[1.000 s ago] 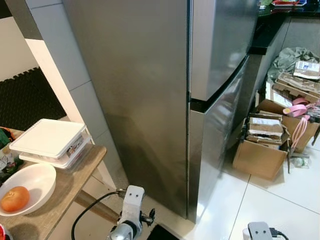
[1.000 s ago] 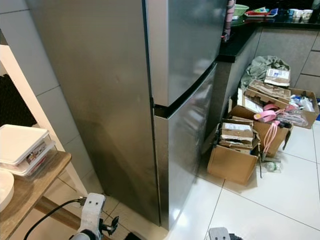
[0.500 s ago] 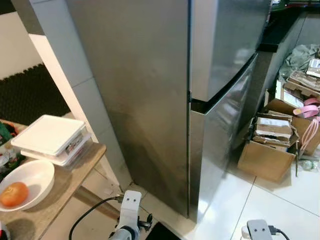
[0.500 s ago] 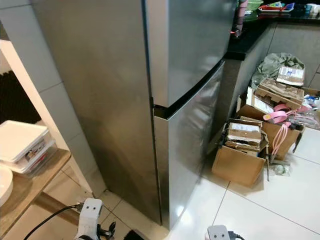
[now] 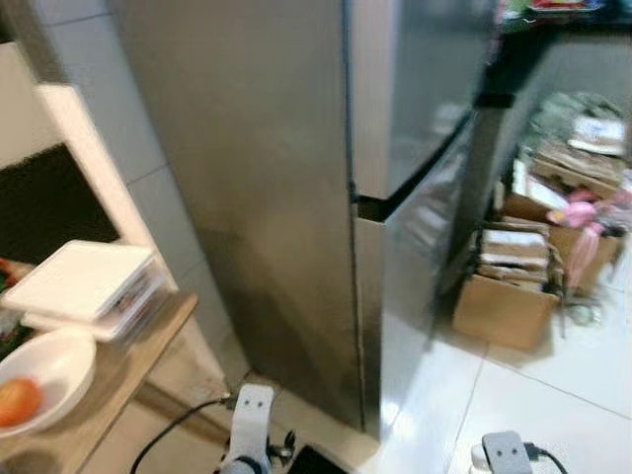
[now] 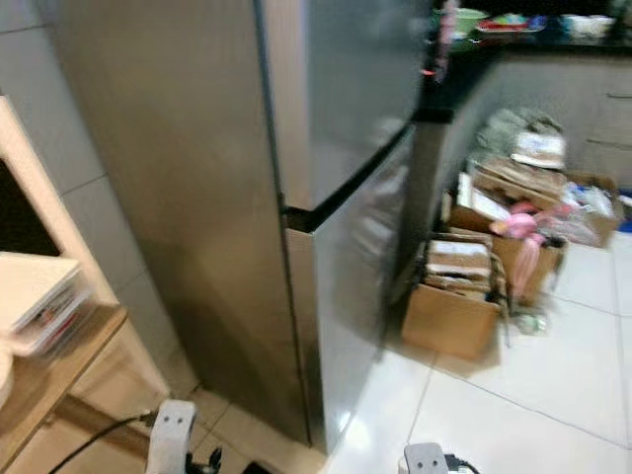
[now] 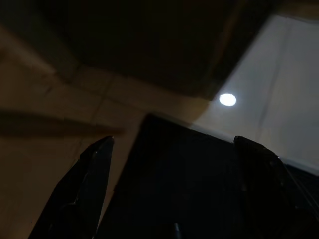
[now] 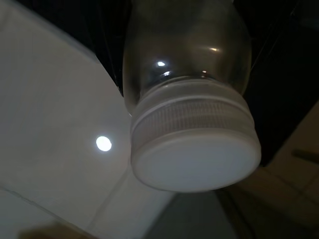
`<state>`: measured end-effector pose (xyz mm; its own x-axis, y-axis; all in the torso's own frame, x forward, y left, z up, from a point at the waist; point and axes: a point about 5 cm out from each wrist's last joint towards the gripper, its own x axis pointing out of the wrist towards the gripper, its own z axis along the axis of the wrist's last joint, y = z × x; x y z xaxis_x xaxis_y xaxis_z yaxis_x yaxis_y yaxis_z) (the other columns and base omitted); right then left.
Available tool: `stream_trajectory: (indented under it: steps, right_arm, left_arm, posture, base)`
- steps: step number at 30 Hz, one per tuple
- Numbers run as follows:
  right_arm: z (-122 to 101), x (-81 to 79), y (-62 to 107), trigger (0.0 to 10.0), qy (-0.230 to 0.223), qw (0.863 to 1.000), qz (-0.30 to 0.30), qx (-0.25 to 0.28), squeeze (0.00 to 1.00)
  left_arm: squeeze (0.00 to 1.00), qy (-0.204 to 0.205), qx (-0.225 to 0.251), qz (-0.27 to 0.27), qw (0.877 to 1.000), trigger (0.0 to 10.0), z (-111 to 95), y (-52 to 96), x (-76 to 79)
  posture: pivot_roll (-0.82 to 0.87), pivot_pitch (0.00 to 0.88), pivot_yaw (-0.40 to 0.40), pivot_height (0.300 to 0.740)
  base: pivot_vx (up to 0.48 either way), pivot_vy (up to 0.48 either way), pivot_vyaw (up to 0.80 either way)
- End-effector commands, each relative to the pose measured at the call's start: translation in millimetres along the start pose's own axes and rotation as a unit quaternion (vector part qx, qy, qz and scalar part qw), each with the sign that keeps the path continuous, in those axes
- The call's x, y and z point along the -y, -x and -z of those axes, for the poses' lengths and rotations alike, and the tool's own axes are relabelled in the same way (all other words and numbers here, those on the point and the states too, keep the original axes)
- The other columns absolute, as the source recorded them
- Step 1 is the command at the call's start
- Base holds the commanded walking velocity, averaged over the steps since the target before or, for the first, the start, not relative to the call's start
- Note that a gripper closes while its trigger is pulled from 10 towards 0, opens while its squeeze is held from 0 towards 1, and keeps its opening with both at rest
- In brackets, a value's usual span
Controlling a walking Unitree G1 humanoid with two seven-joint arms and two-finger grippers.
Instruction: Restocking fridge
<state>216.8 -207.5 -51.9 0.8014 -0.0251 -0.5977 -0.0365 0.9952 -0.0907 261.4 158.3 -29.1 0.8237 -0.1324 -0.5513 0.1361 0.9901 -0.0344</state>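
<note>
No text, brand or number could be read. Printed labels were seen on the stacked food containers [image 5: 87,291] and on the packages in the cardboard boxes [image 6: 456,296], but their lettering was blurred past reading.

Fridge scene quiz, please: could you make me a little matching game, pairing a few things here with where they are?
Things:
1. jar
2. orange fruit
3. white lidded containers
4. cardboard box

Places:
A. on the floor tiles, right of the fridge
B. stacked on the wooden table, near its corner
C. in the white bowl
D. close before the right wrist camera, white lid toward the lens

Pairs: 1-D, 2-C, 3-B, 4-A
</note>
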Motion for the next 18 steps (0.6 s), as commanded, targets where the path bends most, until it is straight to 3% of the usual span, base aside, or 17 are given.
stream_trajectory:
  steps: [1,8,16,18]
  right_arm:
    - [6.4,0.9,2.3,10.0,-0.002,1.0,0.002,-0.012,0.0]
    - [8.5,2.8,3.7,10.0,-0.006,1.0,0.006,-0.012,0.0]
    - [8.1,2.3,3.5,10.0,-0.005,1.0,0.004,-0.011,0.0]
    - [8.3,2.0,3.6,10.0,-0.004,1.0,0.004,-0.012,0.0]
  left_arm:
    - [0.0,0.002,-0.006,0.0,1.0,10.0,3.9,0.9,0.6]
    - [0.0,-0.005,-0.003,0.007,1.0,10.0,3.6,1.1,1.5]
    - [0.0,-0.01,0.0,0.014,1.0,10.0,3.6,1.5,2.7]
    - [0.0,-0.007,0.001,0.014,1.0,10.0,3.3,1.4,3.0]
  posture:
    - [-0.1,0.106,0.08,0.74]
    - [-0.1,0.105,0.08,0.74]
    - [-0.1,0.109,0.081,0.74]
    - [-0.1,0.11,0.08,0.74]
  base:
    - [0.0,0.0,-0.8]
    - [0.0,0.0,-0.8]
    - [0.0,0.0,0.0]
    - [0.0,-0.377,0.0]
